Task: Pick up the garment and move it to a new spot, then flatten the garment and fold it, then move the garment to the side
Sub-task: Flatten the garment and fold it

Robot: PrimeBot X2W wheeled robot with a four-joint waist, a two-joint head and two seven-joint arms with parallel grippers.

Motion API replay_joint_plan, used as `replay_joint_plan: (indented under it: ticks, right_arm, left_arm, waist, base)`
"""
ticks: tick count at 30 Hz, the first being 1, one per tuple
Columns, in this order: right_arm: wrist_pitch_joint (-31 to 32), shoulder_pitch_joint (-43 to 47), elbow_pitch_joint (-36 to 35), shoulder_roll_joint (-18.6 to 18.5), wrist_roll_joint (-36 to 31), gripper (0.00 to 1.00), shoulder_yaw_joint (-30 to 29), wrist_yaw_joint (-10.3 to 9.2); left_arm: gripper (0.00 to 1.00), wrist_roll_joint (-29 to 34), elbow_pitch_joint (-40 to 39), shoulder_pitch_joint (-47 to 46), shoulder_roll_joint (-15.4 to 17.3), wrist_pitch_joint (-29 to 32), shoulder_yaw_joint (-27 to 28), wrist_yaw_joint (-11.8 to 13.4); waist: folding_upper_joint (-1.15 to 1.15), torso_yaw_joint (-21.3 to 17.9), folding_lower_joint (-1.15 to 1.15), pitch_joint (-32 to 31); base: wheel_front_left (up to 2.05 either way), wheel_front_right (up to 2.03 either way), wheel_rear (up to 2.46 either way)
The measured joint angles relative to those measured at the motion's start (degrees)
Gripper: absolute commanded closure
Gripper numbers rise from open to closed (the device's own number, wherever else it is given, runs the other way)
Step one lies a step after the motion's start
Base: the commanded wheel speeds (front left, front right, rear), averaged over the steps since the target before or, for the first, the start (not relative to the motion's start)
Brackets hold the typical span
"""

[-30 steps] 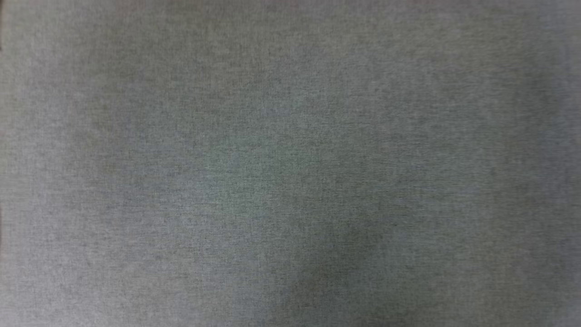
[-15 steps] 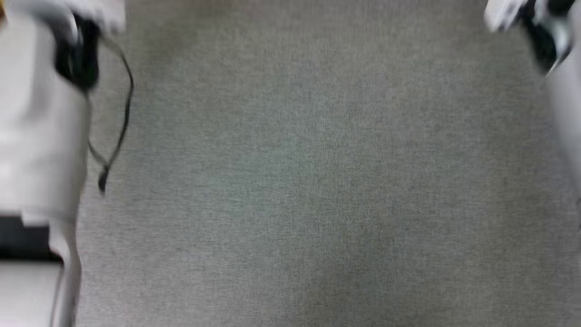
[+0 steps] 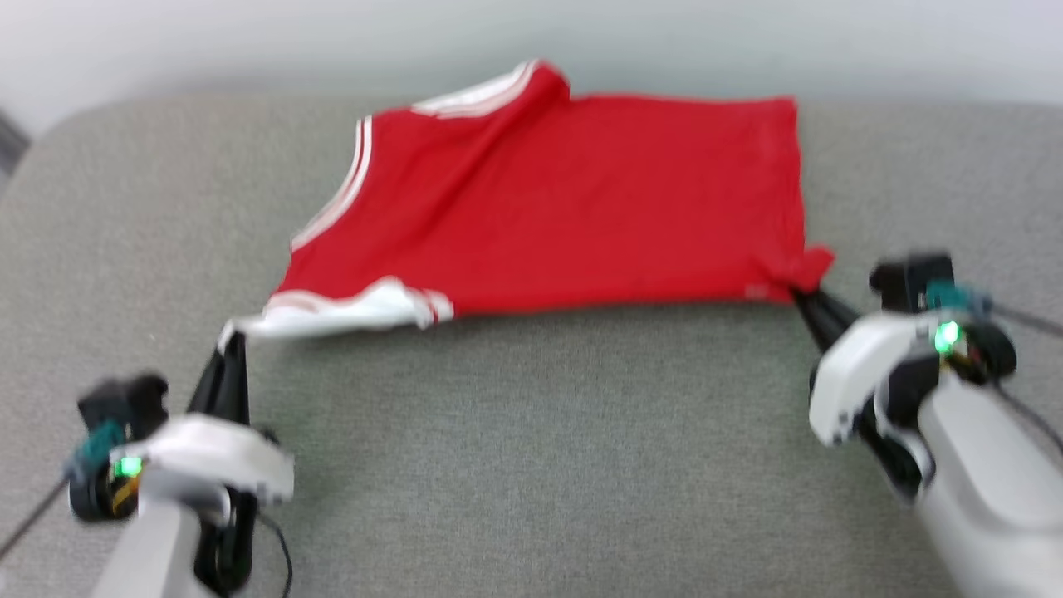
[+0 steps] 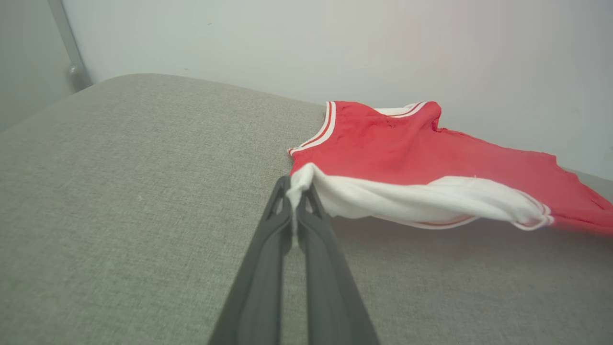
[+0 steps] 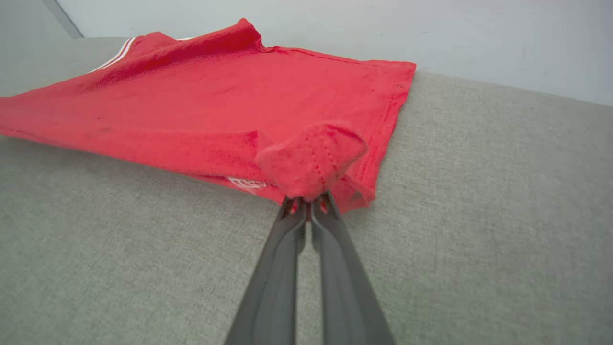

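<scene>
The red garment [image 3: 565, 199] lies spread across the far half of the grey surface, its near edge lifted and stretched between my two grippers. No lettering shows on its upper side. My left gripper [image 3: 232, 340] is shut on the end of the white sleeve [image 3: 340, 311]; the left wrist view has the garment [image 4: 431, 148] with its sleeve [image 4: 407, 199] pulled taut from the pinched gripper [image 4: 293, 189]. My right gripper [image 3: 801, 291] is shut on the red bottom corner [image 3: 814, 266]. In the right wrist view that corner [image 5: 311, 160] of the garment [image 5: 215, 96] bunches over the closed gripper [image 5: 306, 201].
The grey fabric-covered surface [image 3: 531, 465] stretches wide in front of the garment. A pale wall [image 3: 249, 41] runs right behind its far edge. A grey pole [image 4: 67, 43] stands at the far left corner in the left wrist view.
The head camera has tilted up from bare grey fabric; the arms, then the garment and both grippers, have come into the picture. Real motion of the things cannot be told.
</scene>
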Motion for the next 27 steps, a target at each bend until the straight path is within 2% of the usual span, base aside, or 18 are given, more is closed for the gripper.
replay_joint_plan:
  ticks: [6, 11, 15, 18, 21, 27]
  right_arm:
    - [4.1, 14.6, -12.5, -2.0, 0.1, 1.0, -5.3, 0.01]
    - [10.2, 26.5, -24.6, -1.0, -1.9, 1.0, -12.1, 0.01]
    - [16.3, 34.1, -33.9, 0.7, -4.0, 1.0, -16.9, 0.01]
    - [21.0, 36.7, -38.8, 2.2, -4.9, 1.0, -19.3, 0.0]
    - [25.8, 37.1, -40.9, 3.0, -5.5, 1.0, -20.0, 0.0]
    - [31.5, 32.4, -38.8, 3.3, -6.5, 1.0, -19.3, -0.01]
  left_arm:
    - [1.0, -0.6, -17.3, 16.0, 0.5, 5.2, 1.0, 6.6]
    - [1.0, -0.5, -32.1, 26.3, 1.7, 10.0, 1.8, 11.7]
    - [1.0, -0.4, -40.4, 31.9, 2.8, 14.0, 2.1, 14.8]
    - [1.0, -0.2, -44.3, 32.7, 3.4, 15.7, 2.0, 15.4]
    - [1.0, -0.4, -44.6, 31.8, 3.8, 17.3, 1.4, 15.3]
    - [1.0, -1.9, -38.1, 23.2, 3.8, 19.2, -0.9, 12.0]
  waist:
    - [0.0, -0.5, -0.01, -5.5]
    - [0.0, -1.0, -0.01, -8.5]
    - [0.0, -1.2, -0.01, -9.8]
    - [0.0, -1.1, -0.01, -9.6]
    - [0.0, -1.2, -0.01, -9.0]
    - [0.0, -1.4, 0.0, -6.7]
  base:
    - [0.0, 0.0, 0.0]
    - [0.0, 0.0, 0.0]
    - [0.0, 0.0, 0.0]
    - [0.0, 0.0, 0.0]
    - [0.0, 0.0, 0.0]
    - [0.0, 0.0, 0.0]
